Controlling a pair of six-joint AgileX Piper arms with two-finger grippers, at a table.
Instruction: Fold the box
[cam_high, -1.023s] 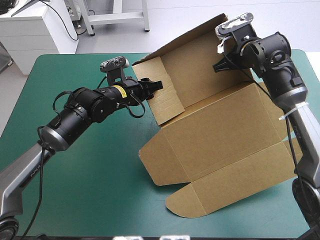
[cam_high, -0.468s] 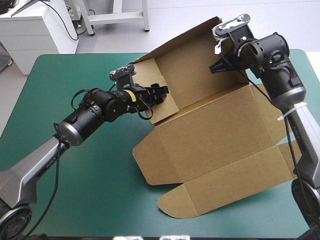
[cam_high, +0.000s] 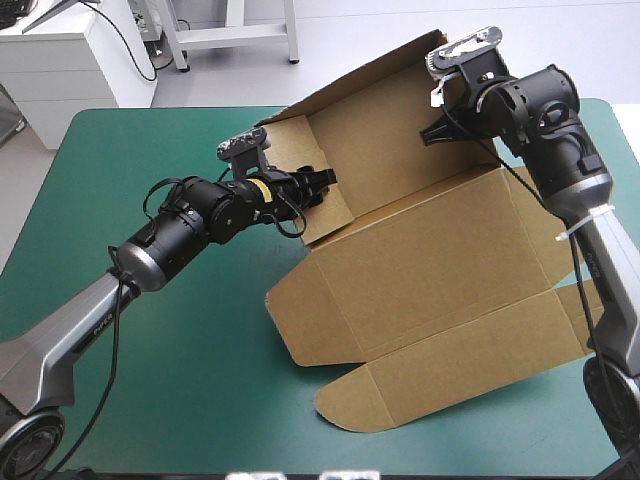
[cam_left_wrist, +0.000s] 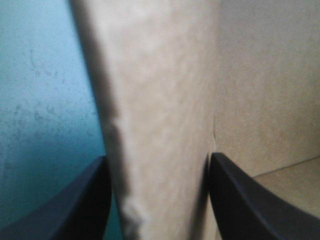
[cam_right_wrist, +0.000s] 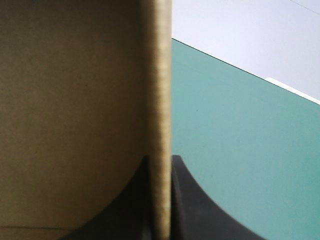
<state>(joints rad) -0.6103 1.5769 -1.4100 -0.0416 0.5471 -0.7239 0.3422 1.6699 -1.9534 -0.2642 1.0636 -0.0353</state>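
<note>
Teal-green cover spans the table and shows widest at the left and along the near edge. Beyond the far edge are pale floor, a white cabinet at far left, and a grey frame beside it.

Box sits right of centre. Its broad base panel lies on the cover. Two front flaps lie flat toward the near edge, the nearest one rounded at its corners. Rear panel stands raised from the far side of the base. Side flap, at that panel's left end, is bent forward toward the base.

My left gripper is at the side flap, well above the cover. Its fingers are spread, one on each side of the flap. Wrist view: board fills the gap, with cover on the outer side and box interior on the other. I cannot tell whether the fingers press the board.

My right gripper is up at the rear panel's right end. Its fingers are pinched on the panel's edge, board between them. Wrist view: the panel's inner face on one side, cover and floor on the other. My two grippers are well apart.
</note>
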